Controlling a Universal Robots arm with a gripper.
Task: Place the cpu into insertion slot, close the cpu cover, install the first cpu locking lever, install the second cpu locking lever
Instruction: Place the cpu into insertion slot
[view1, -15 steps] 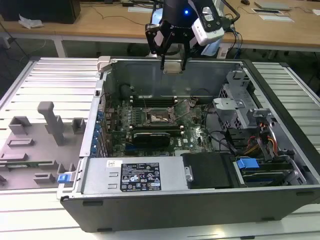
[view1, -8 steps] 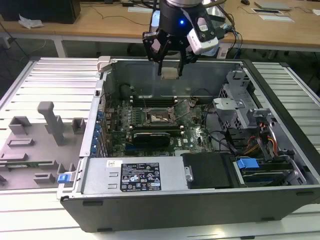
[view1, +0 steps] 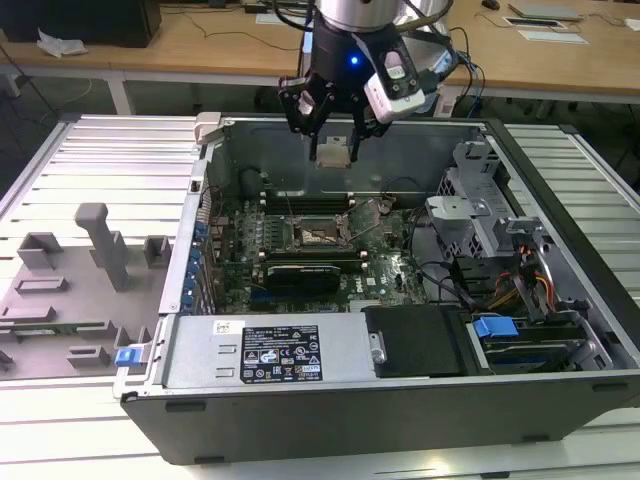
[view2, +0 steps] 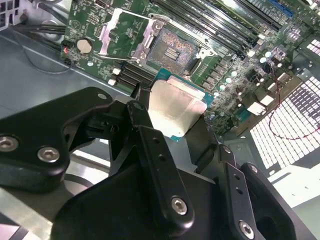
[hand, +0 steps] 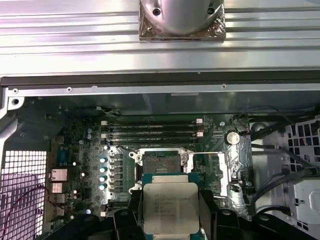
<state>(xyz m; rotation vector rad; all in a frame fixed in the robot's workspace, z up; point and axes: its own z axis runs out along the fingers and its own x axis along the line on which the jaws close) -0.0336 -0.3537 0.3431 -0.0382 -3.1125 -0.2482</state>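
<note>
The hand is clenched on the cpu, gripping it by two opposite edges. In both wrist views the chip's silver-grey top lies flat between the fingers. Hand and chip hang in the air above the open computer case, clear of everything inside it.

Below the hand and a little forward of its fingertips lies the insertion slot. Its dark centre is bare, with no chip seated in it. Just beside the slot, the cpu cover is swung up and back off the socket, and green motherboard shows through its window. On the slot's other side run the long black memory slots. The case rests on the ribbed metal counter.

By these pictures the work is partway through its first step. The chip is picked up and carried over the board but not set down, the cover is not closed, and neither locking lever can be in place while the cover is up.
</note>
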